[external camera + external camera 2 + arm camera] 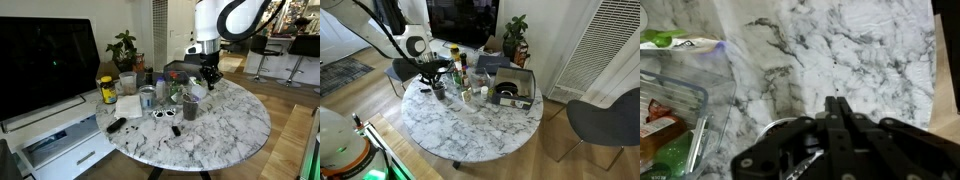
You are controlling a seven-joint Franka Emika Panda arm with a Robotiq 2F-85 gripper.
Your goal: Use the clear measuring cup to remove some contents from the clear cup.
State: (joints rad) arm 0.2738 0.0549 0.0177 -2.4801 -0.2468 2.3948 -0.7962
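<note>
In an exterior view the tall clear cup (190, 106), dark in its lower part, stands on the marble table (230, 125) near its middle. My gripper (208, 74) hangs just above and behind it, and a pale clear thing (198, 89) sits right under the fingers. The gripper (840, 104) is shut in the wrist view, its fingertips together over bare marble. A round clear rim (778, 130) and a shiny strip (805, 160) show beside the left linkage. They may be the clear measuring cup, but I cannot tell whether it is held.
A yellow-lidded jar (107, 90), a wider pale clear container (127, 83), a silver can (147, 97), a white cloth (128, 106), sunglasses (165, 114) and a remote (116, 125) crowd the table. A black open box (512, 88) lies at its far side. A clear plastic tub (670, 100) fills the wrist view's left.
</note>
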